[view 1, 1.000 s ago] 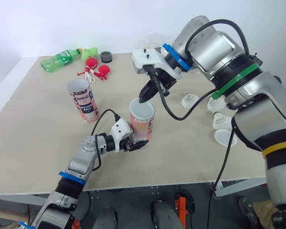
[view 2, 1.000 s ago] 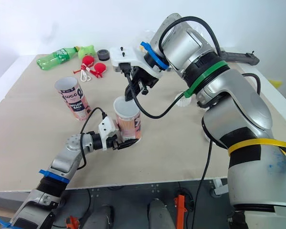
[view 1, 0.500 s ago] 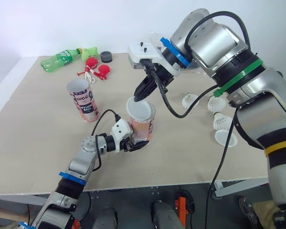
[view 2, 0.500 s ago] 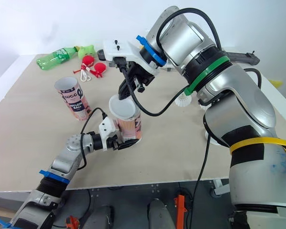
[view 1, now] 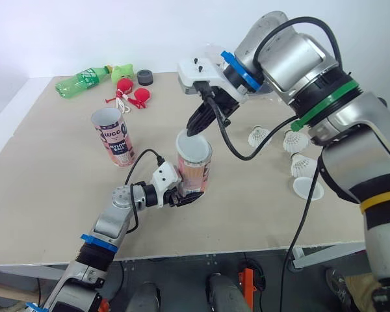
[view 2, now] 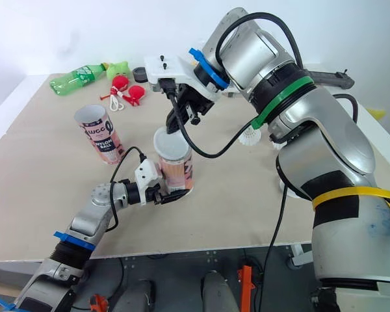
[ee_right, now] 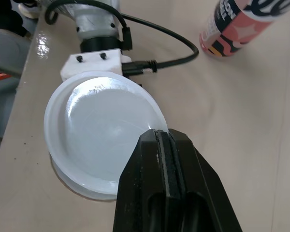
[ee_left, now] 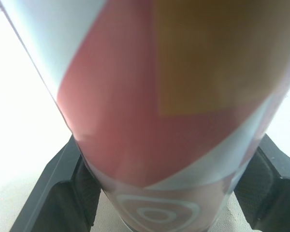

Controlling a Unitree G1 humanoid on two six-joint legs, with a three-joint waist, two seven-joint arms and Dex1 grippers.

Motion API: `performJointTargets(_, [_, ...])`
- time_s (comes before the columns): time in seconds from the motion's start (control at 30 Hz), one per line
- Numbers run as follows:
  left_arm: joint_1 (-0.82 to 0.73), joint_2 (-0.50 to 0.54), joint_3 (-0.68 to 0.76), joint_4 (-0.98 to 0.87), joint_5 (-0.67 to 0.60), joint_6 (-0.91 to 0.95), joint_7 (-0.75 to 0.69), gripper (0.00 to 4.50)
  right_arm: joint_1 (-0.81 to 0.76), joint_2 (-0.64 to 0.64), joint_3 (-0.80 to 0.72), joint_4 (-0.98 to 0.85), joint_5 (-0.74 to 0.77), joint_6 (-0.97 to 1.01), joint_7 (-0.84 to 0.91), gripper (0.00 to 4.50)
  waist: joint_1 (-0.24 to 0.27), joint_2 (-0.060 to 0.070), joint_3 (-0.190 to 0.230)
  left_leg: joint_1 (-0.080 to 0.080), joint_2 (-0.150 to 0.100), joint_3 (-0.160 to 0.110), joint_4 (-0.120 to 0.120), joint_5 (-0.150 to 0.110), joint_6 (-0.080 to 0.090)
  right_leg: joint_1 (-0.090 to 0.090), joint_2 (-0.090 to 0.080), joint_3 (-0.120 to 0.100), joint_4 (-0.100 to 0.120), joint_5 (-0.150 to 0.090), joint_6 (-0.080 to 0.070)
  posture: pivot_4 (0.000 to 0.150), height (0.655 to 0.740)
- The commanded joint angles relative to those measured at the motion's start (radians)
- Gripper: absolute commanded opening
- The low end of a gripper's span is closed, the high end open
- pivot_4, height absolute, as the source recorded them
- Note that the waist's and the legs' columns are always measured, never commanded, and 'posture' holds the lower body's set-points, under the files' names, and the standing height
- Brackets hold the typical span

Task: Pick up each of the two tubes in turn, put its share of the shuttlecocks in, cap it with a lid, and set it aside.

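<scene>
A pink and white tube (view 1: 195, 171) stands upright near the middle of the table (view 1: 45, 182). My left gripper (view 1: 184, 194) is shut on the tube (ee_left: 169, 106) at its base, one finger (ee_left: 63, 191) on each side. A white lid (view 1: 194, 147) lies over the tube's mouth. My right gripper (view 1: 195, 130) comes down from above and is shut on the rim of the lid (ee_right: 99, 130). A second open tube (view 1: 115, 136) stands to the left. Three shuttlecocks (view 1: 259, 136) lie on the right, with another white lid (view 1: 307, 188) in front of them.
A green bottle (view 1: 82, 80), a green toy (view 1: 122, 70), red toys (view 1: 134, 95) and a black ring (view 1: 145, 77) lie at the far left of the table. The right arm's cable (view 1: 237, 153) hangs beside the held tube.
The right gripper pushed the lid left and tilted it half a second ago. It has since come back right, and the lid sits more squarely over the tube's mouth. The left gripper has not moved.
</scene>
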State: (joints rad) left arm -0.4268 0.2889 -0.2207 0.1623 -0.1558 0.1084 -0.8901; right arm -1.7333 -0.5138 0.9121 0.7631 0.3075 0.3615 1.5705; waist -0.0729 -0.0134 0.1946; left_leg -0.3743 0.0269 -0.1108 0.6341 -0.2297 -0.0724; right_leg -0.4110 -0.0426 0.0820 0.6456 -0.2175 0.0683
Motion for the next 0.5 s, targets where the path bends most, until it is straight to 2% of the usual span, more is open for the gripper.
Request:
performJointTargets(0.03, [0.037, -0.004, -0.062, 0.066, 0.036, 0.044, -0.014, 3.13, -0.033, 0.002, 0.002, 0.01, -0.017, -0.025, 0.044, 0.07, 0.0, 0.0, 0.0, 0.0, 0.0, 0.0, 0.0, 0.0, 0.0, 0.0, 0.0, 0.0, 0.0, 0.0, 0.0, 0.15, 0.74])
performJointTargets(0.5, [0.031, -0.006, -0.065, 0.075, 0.038, 0.038, -0.019, 3.13, -0.054, -0.015, 0.022, 0.001, 0.02, -0.001, 0.044, 0.07, 0.0, 0.0, 0.0, 0.0, 0.0, 0.0, 0.0, 0.0, 0.0, 0.0, 0.0, 0.0, 0.0, 0.0, 0.0, 0.15, 0.74])
